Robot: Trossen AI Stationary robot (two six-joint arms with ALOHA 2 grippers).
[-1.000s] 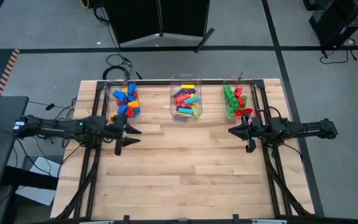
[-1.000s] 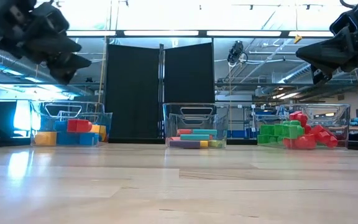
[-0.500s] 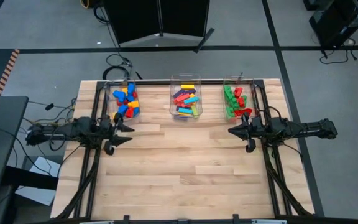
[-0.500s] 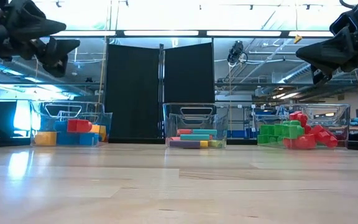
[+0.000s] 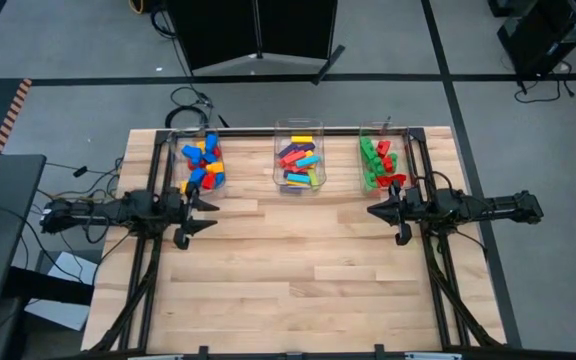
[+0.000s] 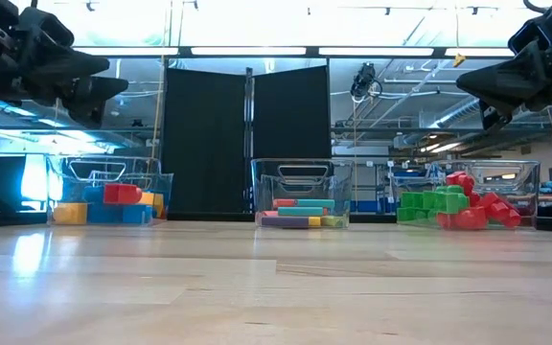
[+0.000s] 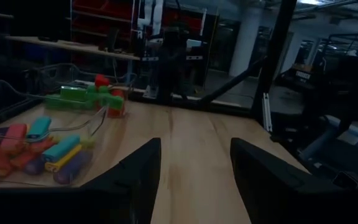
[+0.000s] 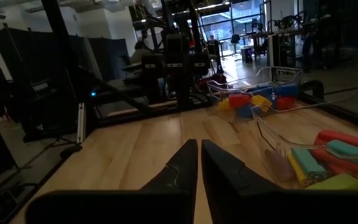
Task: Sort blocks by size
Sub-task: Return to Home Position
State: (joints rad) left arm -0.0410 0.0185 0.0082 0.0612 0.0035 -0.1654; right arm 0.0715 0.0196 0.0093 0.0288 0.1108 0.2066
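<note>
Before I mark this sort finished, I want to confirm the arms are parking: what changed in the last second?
The left gripper, open and empty, drew back from the left bin toward the left edge of the table. The right gripper stayed put, shut, by the right bin; the blocks in the bins did not move.

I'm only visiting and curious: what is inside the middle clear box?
The middle box holds long blocks in red, cyan, yellow and purple, piled crosswise. Any blocks underneath the pile are covered, so their count is unclear.
</note>
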